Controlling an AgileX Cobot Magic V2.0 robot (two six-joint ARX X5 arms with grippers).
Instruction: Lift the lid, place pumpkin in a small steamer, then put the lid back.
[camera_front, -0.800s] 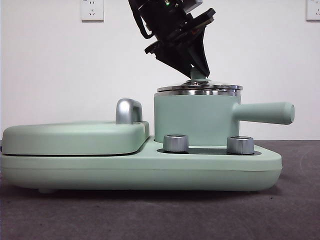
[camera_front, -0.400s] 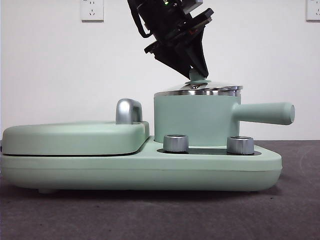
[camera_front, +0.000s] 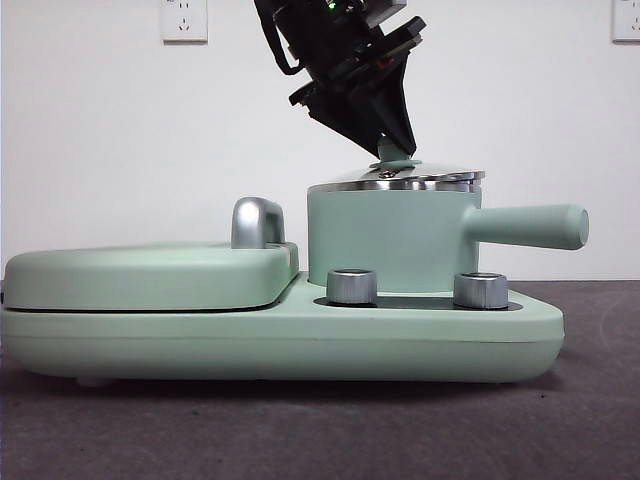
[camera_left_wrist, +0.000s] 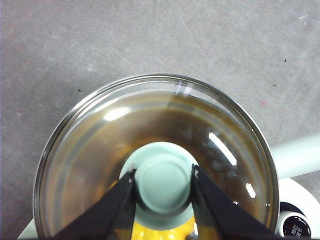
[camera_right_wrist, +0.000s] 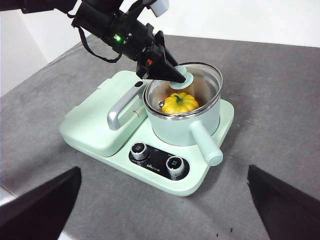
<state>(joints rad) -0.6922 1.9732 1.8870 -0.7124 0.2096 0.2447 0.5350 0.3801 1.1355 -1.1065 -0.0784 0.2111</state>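
The left gripper pinched the lid's knob, the lid tilted on the steamer over the pumpkin; released crooked, it might have slid off.

Bright, even room light, soft shadow under the cooker base, white glare streaks on the lid glass, sharp focus throughout.

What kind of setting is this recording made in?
Probably a lab or test bench, not a home kitchen: a cooker alone on a grey felt-like table, a bare white wall with sockets, and a toy pumpkin.
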